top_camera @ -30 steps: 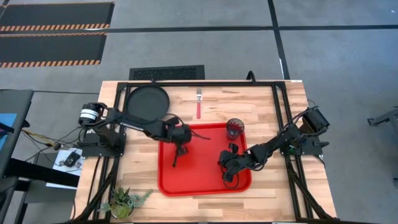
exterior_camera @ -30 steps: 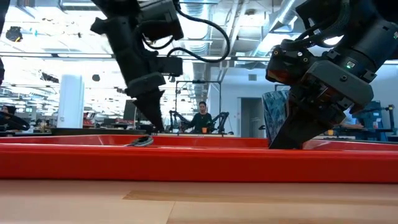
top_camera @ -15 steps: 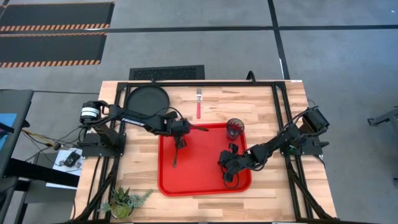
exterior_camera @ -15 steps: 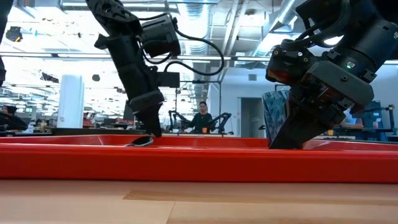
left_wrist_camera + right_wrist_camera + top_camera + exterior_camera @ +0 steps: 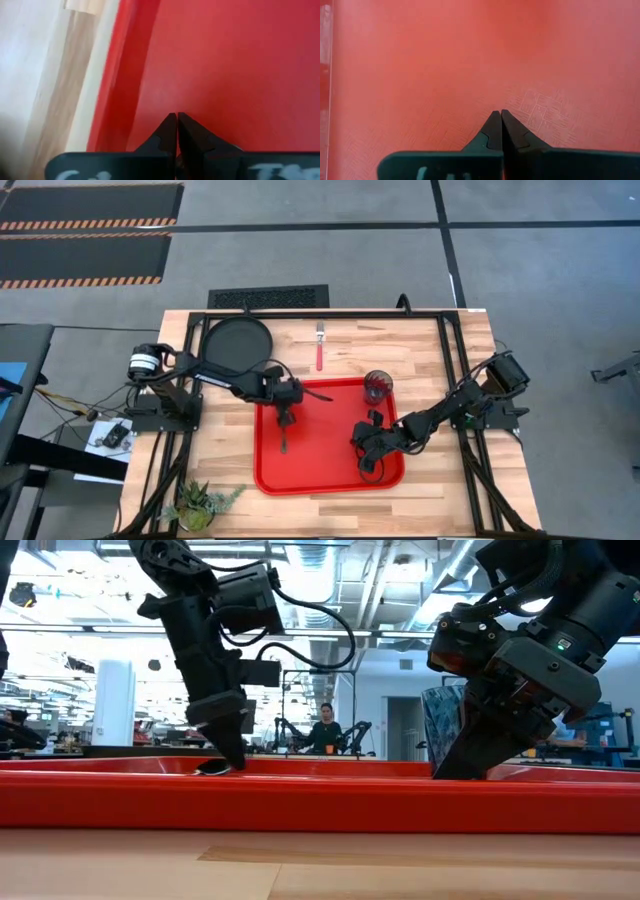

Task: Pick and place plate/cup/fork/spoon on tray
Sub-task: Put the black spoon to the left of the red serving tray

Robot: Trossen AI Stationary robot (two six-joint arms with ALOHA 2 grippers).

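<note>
Wooden desk (image 5: 420,350) carries the red tray (image 5: 330,470); the thin, stiff, slippery spoon (image 5: 283,438) lies centre-left, best pinched mid-handle. Left gripper (image 5: 285,418) and right gripper (image 5: 366,465) are closed, empty.

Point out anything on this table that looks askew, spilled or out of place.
Nothing is spilled or broken. The spoon lies flat in the tray and the cup stands upright at its far corner. The plate and fork lie on the bare wood outside the tray. Both end effectors, left and right, are shut and empty.

grey floor (image 5: 320,250), striped mats (image 5: 90,225), floor vent (image 5: 267,297)
</note>
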